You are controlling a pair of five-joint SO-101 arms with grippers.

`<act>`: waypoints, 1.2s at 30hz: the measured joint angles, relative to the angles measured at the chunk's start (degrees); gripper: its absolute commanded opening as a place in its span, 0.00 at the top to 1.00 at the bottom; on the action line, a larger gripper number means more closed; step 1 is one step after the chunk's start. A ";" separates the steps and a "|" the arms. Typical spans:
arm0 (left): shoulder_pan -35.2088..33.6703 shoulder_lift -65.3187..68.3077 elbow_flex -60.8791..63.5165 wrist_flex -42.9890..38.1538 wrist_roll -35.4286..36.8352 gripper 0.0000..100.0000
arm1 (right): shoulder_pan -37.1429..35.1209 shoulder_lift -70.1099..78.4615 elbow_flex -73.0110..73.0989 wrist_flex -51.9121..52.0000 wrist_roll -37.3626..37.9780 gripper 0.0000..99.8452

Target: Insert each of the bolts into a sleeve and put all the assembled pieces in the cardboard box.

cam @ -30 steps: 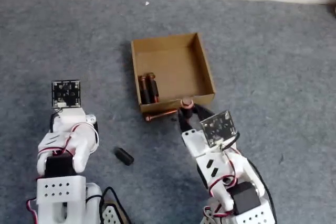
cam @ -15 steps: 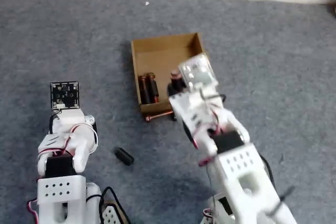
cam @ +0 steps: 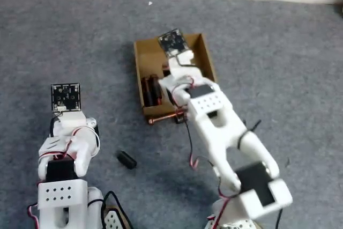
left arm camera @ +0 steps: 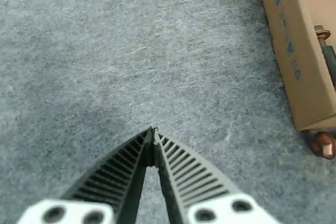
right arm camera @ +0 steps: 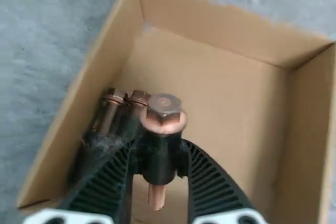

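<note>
Your right jaws pinch a sleeved bolt [right arm camera: 162,120] above the cardboard box [right arm camera: 220,30]; left jaws are pressed together, empty.

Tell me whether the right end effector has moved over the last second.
Yes. The right end effector, shut on a sleeved bolt, went from outside the cardboard box's near wall to above its inside.

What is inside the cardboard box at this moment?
Two assembled pieces lie side by side against one wall of the cardboard box. The right gripper holds a third sleeved bolt over its floor; what lies beneath it is covered.
</note>
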 measured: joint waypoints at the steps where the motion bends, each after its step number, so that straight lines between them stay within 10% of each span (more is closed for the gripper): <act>1: 0.00 0.00 0.00 0.00 0.00 0.99 | 0.00 1.67 -1.14 0.09 0.00 0.95; 30: -0.09 0.00 0.00 0.00 0.00 0.99 | -1.58 -8.88 -15.21 51.69 0.35 0.91; 36: -0.09 0.00 0.00 0.00 0.00 0.99 | -1.93 -5.63 -15.21 56.00 15.82 0.91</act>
